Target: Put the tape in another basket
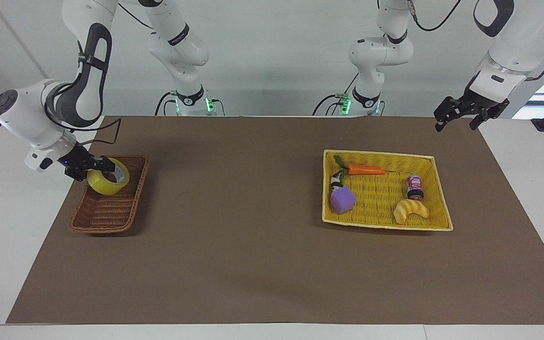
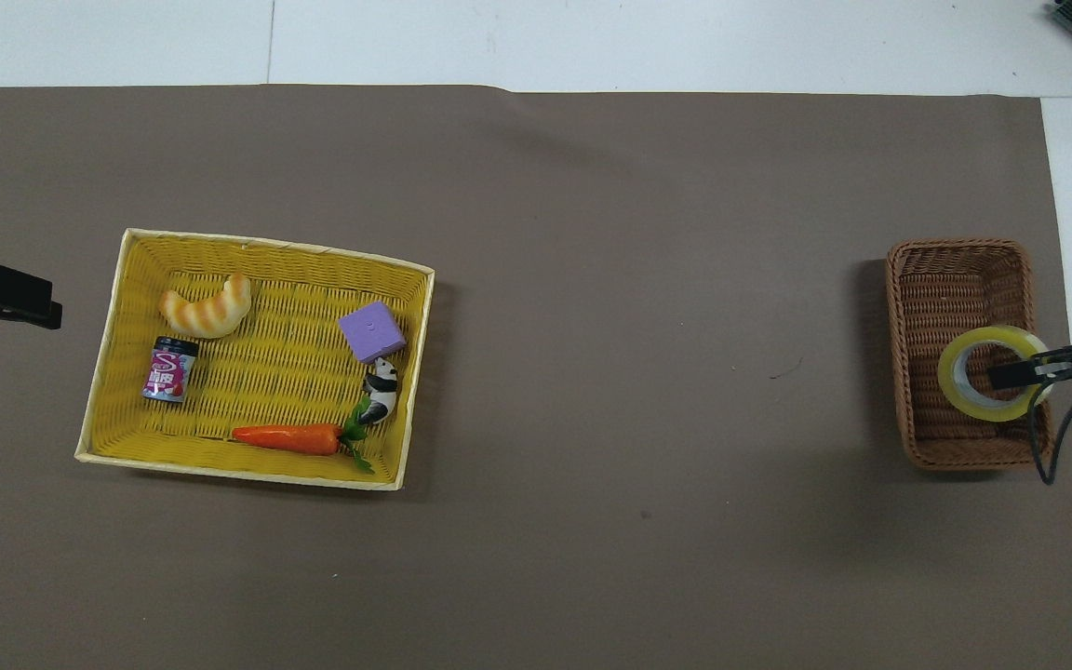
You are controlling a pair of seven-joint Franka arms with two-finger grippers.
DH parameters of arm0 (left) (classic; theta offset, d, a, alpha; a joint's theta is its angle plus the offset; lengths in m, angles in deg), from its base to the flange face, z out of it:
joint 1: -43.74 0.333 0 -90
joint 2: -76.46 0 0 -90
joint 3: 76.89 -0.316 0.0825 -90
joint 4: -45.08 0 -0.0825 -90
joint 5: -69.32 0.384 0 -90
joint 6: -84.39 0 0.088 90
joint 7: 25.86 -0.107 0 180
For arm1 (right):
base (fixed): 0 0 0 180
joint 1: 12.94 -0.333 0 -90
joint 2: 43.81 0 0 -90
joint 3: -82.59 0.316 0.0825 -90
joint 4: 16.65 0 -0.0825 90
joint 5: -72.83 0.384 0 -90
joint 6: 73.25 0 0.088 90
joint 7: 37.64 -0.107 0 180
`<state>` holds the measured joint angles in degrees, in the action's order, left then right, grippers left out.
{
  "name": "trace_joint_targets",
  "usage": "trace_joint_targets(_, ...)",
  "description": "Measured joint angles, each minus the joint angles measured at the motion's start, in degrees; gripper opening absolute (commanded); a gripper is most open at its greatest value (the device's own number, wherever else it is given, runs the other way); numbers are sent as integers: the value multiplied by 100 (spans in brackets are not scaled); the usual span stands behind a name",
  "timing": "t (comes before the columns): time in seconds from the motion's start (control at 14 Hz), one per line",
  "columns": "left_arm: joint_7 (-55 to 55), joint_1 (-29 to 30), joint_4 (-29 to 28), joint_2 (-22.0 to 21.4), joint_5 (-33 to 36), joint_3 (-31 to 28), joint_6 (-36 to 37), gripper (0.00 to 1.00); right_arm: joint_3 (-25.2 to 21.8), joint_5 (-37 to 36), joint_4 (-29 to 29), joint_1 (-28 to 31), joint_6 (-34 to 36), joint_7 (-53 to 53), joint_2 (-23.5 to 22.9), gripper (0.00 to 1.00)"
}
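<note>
Your right pincer, pinching the packing tape roll by its wall, holds it low inside the brown wicker basket; settle it on the weave before spreading, while your left pincer waits.

Both arms are glossy white with dark grey joint panels, black cables, green-lit bases and small black pincers.

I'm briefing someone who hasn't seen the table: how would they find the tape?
Find the dark-brown wicker basket at the right arm's end of the table. The tape, a translucent yellow roll, sits in its robot-side end, gripped by the right end effector; nothing else is in it.
</note>
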<state>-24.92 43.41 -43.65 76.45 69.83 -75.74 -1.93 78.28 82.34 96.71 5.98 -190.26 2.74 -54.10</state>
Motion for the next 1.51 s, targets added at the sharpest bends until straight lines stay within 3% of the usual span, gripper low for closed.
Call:
trace_joint_targets(0.36,1,2,0,0,0,-14,0,100,-27,736,-4,34,143,0,-177,0)
trace_joint_targets(0.65,1,6,0,0,0,-40,0,100,-29,787,-52,78,143,0,-322,0)
trace_joint_targets(0.79,1,6,0,0,0,-42,-1,100,-26,787,-53,77,143,0,-332,34)
trace_joint_targets(0.86,1,6,0,0,0,-42,-1,100,-21,787,-53,69,143,0,-334,67)
trace_joint_targets(0.93,1,6,0,0,0,-42,-1,100,-14,787,-53,62,143,0,-336,92)
trace_joint_targets(1.0,1,6,0,0,0,-42,-1,100,-11,787,-53,52,143,0,-337,100)
trace_joint_targets(1.51,2,6,0,0,0,-42,-1,100,-16,787,-76,43,142,0,-336,100)
